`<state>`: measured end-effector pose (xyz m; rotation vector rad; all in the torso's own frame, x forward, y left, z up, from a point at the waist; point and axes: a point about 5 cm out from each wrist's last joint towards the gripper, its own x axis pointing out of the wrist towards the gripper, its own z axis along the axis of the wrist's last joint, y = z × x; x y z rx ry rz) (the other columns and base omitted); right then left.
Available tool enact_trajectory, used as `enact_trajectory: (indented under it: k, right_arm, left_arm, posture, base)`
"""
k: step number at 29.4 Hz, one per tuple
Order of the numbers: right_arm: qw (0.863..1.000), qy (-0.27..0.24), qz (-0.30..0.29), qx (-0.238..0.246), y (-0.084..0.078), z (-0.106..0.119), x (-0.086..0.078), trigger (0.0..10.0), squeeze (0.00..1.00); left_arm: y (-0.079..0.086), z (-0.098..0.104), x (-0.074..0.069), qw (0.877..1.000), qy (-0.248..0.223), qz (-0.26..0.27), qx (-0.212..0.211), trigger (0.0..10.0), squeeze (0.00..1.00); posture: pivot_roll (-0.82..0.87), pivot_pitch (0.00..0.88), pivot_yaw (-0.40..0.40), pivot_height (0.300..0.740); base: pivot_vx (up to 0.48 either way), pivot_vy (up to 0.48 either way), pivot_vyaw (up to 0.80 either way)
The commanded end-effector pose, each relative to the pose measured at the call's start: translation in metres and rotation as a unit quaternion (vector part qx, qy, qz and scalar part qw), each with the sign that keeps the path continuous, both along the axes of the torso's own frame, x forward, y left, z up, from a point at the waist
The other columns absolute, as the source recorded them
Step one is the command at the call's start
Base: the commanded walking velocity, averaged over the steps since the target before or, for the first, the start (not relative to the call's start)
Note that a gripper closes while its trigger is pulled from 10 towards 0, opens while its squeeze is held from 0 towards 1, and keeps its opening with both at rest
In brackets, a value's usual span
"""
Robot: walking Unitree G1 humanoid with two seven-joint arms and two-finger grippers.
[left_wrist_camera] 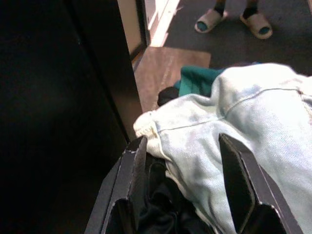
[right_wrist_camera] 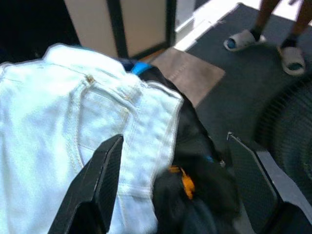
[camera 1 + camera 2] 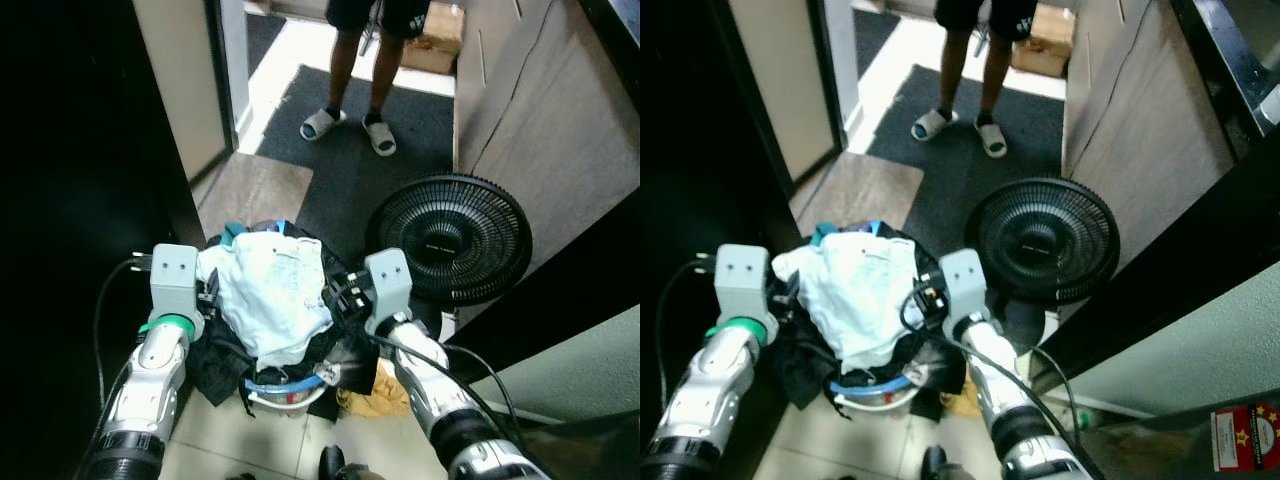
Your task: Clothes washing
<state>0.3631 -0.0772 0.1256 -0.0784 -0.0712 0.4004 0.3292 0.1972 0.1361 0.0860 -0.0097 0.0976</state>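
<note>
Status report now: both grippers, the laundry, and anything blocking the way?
Left gripper and right gripper open, flanking the laundry basket. Pale denim garment on top of the heap. Black fan and a person's feet ahead.

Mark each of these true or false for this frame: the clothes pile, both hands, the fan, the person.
1. A pale denim garment lies on top of the laundry basket. True.
2. The fan stands to the robot's left of the basket. False: it stands to the right.
3. The left hand has its fingers open around the edge of the pale garment. True.
4. The right hand is shut on a yellow cloth. False: its fingers are open beside the pile.
5. A person in slippers stands on the dark mat beyond the basket. True.
</note>
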Motion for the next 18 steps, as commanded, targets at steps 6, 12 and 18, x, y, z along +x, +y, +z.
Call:
enact_trajectory:
  k: [6,12,18]
  right_arm:
    - [0.999,-0.016,-0.034,0.012,0.005,0.037,0.025,10.0,0.0]
    - [0.999,-0.027,-0.028,0.009,0.001,0.053,0.032,10.0,0.0]
    - [0.997,-0.005,0.069,0.036,0.023,0.047,0.025,10.0,0.0]
  left_arm:
    - [0.023,0.004,-0.031,0.999,0.002,0.044,0.003,10.0,0.0]
    - [0.033,0.004,-0.051,0.998,0.008,0.067,0.006,10.0,0.0]
    - [0.037,0.01,-0.065,0.997,0.015,0.079,0.007,10.0,0.0]
  posture:
    - [0.29,0.363,-0.065,0.74]
    - [0.31,0.409,-0.076,0.74]
    - [0.31,0.447,-0.075,0.74]
  base:
    - [0.0,0.0,0.0]
    - [0.0,0.0,0.0]
    - [0.0,0.0,0.0]
